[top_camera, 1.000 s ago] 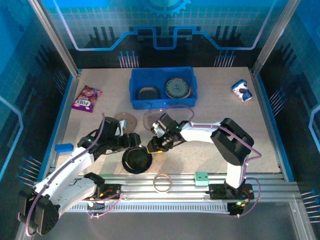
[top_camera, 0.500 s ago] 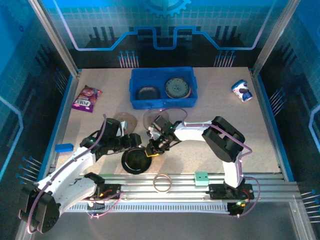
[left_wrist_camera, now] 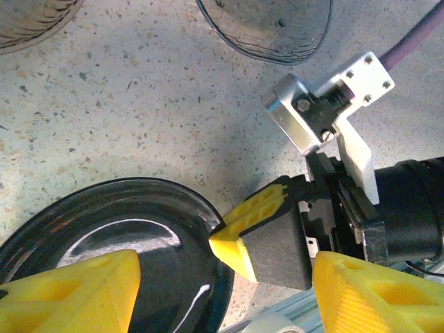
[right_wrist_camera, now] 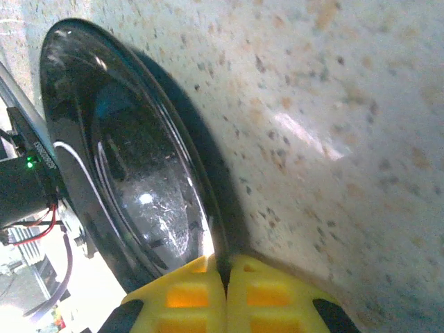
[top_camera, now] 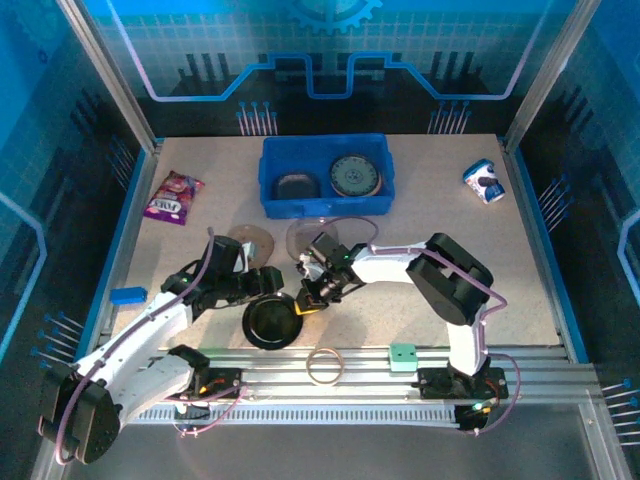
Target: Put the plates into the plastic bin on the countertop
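Right wrist: pads (right_wrist_camera: 182, 293) astride plate (right_wrist_camera: 132, 177) rim

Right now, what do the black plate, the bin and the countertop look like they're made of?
Black plate: glossy, probably glazed ceramic or hard plastic; sharp white highlights streak it.
Bin: moulded plastic by its look; uniform bright blue with a rimmed edge.
Countertop: beige and speckled, a stone-look laminate or composite; mostly matte, with one soft glare patch.
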